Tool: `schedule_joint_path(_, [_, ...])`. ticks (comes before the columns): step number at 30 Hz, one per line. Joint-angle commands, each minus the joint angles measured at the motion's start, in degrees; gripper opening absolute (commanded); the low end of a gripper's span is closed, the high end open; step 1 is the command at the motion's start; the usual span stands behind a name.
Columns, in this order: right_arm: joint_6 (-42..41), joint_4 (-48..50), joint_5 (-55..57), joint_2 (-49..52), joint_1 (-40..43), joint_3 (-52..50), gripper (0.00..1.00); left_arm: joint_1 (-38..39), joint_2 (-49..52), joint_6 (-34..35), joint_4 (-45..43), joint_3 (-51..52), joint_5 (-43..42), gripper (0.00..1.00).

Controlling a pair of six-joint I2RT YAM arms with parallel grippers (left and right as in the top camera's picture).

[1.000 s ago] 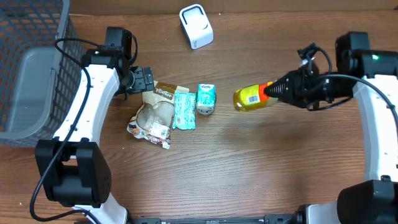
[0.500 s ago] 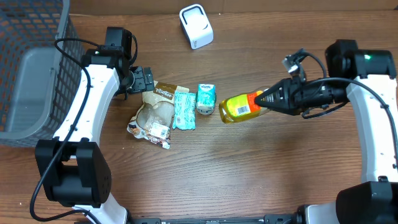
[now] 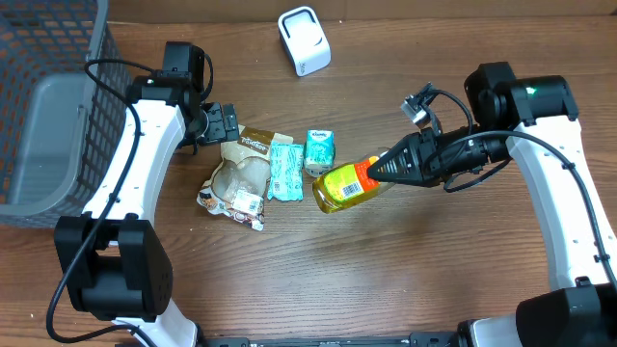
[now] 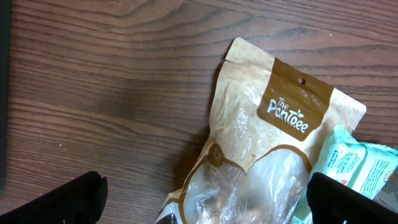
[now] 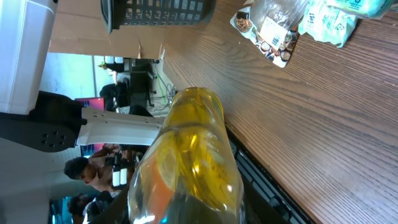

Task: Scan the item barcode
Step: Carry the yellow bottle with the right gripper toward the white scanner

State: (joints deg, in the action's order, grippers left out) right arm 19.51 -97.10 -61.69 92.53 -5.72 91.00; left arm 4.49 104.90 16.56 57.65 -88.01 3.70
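Note:
A yellow bottle (image 3: 345, 187) with an orange cap end hangs tilted above the table's middle, held by its neck in my right gripper (image 3: 388, 168), which is shut on it. Its label faces up in the overhead view. In the right wrist view the bottle (image 5: 189, 155) fills the lower centre and hides the fingers. A white scanner (image 3: 304, 40) stands at the back centre, well away from the bottle. My left gripper (image 3: 224, 123) (image 4: 205, 205) is open, hovering over a brown and clear snack bag (image 4: 273, 143), with its fingers (image 4: 62, 199) on either side of it.
The snack bag (image 3: 239, 175), a green packet (image 3: 285, 169) and a small green carton (image 3: 319, 152) lie together left of the bottle. A dark mesh basket (image 3: 67, 58) with a flat grey floor stands at the far left.
The right arm has carried the bottle leftward and nearer, from right of centre to just beside the green carton. The left arm has not moved.

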Motion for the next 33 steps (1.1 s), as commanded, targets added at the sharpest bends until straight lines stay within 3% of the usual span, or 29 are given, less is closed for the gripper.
schedule_joint_path(1, [0.48, 0.04, -3.13, -1.25, -0.02, 1.57, 0.32, 0.02, -0.44, 0.17, -0.04, -0.66, 0.33, 1.0])
schedule_joint_path(12, [0.48, 1.95, -0.46, -1.25, 0.0, 1.57, 0.33, 0.02, -0.44, 0.17, -0.02, -0.66, 0.33, 1.0])
schedule_joint_path(19, [0.02, 4.74, 13.18, -1.25, -0.24, 1.16, 0.31, 0.02, -0.44, 0.17, -0.02, -0.66, 0.33, 1.0])
schedule_joint_path(21, [-0.17, 6.05, 16.0, -1.22, -0.24, 0.7, 0.26, 0.02, -0.44, 0.17, -0.02, -0.66, 0.33, 1.0])
schedule_joint_path(27, [-17.88, 19.17, 30.4, -1.11, -0.24, -0.02, 0.22, 0.02, -0.44, 0.17, -0.02, -0.66, 0.31, 1.0])
schedule_joint_path(33, [-25.62, 25.92, 35.34, -1.11, -0.46, 6.45, 0.23, 0.02, -0.44, 0.17, -0.02, -0.66, 0.33, 1.0])
